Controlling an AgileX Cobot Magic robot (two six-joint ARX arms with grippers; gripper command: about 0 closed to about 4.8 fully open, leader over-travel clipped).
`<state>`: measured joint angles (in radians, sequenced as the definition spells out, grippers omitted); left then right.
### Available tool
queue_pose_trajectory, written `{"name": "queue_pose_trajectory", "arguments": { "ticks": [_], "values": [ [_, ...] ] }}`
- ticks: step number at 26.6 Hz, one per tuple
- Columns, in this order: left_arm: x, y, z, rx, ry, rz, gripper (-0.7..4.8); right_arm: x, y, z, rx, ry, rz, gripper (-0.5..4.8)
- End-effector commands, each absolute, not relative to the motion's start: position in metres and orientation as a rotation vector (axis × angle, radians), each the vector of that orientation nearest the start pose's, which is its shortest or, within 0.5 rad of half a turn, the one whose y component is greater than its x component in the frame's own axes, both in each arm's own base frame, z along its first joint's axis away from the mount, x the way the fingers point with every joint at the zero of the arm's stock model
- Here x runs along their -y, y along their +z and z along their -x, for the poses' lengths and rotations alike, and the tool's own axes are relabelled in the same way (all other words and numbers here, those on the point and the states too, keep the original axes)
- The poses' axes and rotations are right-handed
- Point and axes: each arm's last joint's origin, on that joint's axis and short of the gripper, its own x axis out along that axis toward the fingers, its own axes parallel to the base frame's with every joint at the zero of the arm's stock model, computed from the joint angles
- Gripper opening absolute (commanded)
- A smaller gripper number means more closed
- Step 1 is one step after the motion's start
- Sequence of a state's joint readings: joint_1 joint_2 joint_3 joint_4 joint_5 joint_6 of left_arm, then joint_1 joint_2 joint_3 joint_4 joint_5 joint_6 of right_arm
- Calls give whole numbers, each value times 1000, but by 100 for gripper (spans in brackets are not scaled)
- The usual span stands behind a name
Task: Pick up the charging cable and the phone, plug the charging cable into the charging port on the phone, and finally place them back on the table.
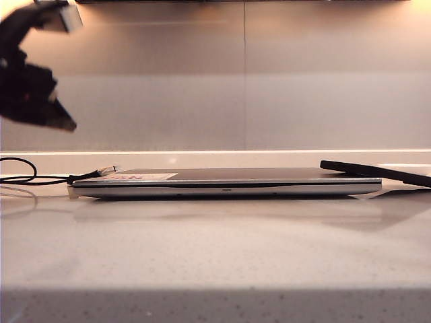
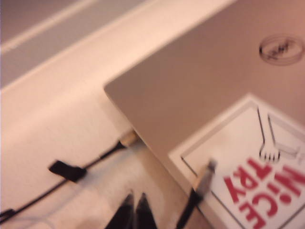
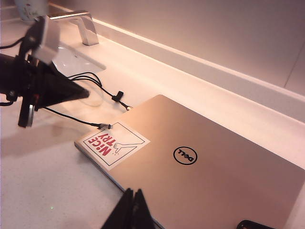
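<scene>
The charging cable (image 1: 40, 180) runs in from the left, and its silvery plug tip (image 1: 108, 170) rests on the near left corner of the closed laptop (image 1: 229, 176). In the left wrist view that plug tip (image 2: 207, 172) lies on the laptop's red-lettered sticker (image 2: 257, 181). My left gripper (image 2: 134, 196) hangs shut and empty in the air just short of it, high at the left of the exterior view (image 1: 69, 125). The black phone (image 1: 377, 172) leans on the laptop's right end. My right gripper (image 3: 133, 192) is shut and empty above the laptop's front edge, the phone (image 3: 255, 224) off to its side.
A second black cord (image 2: 95, 160) with a black tie is plugged into the laptop's side edge (image 2: 127, 138). A chrome faucet (image 3: 81, 24) and a sink (image 3: 76, 62) sit behind the left arm (image 3: 33, 86). A low wall ledge (image 1: 269, 158) runs along the back of the table (image 1: 215, 249).
</scene>
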<state>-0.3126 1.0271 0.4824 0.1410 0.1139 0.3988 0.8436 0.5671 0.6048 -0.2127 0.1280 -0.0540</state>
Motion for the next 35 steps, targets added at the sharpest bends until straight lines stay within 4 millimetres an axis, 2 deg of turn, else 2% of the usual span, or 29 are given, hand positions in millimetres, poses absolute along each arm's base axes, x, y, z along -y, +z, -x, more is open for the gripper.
{"name": "queue_pose_trajectory", "arguments": {
  "ticks": [1,3,4,5,6,7,13,35],
  "values": [
    [70,210,-205,-328,-516,-493,-5,-98,302,-92,-117,710,128,-3],
    [71,206,-207,-348,-522,-501,3,-98,302,-92,-116,710,128,-3],
    [71,204,-208,-357,-524,-502,27,-98,302,-92,-116,709,128,-3],
    [71,201,-210,-372,-527,-504,133,-98,302,-92,-116,709,128,-3],
    [71,200,-210,-376,-535,-529,200,-98,302,-92,-116,710,127,-3],
    [71,199,-210,-376,-538,-541,209,-98,302,-92,-116,710,127,-3],
    [71,196,-209,-378,-556,-601,211,-97,302,-92,-115,709,127,-3],
    [75,181,-222,-395,-560,-600,210,-97,302,-92,-115,709,126,-3]
  ]
}}
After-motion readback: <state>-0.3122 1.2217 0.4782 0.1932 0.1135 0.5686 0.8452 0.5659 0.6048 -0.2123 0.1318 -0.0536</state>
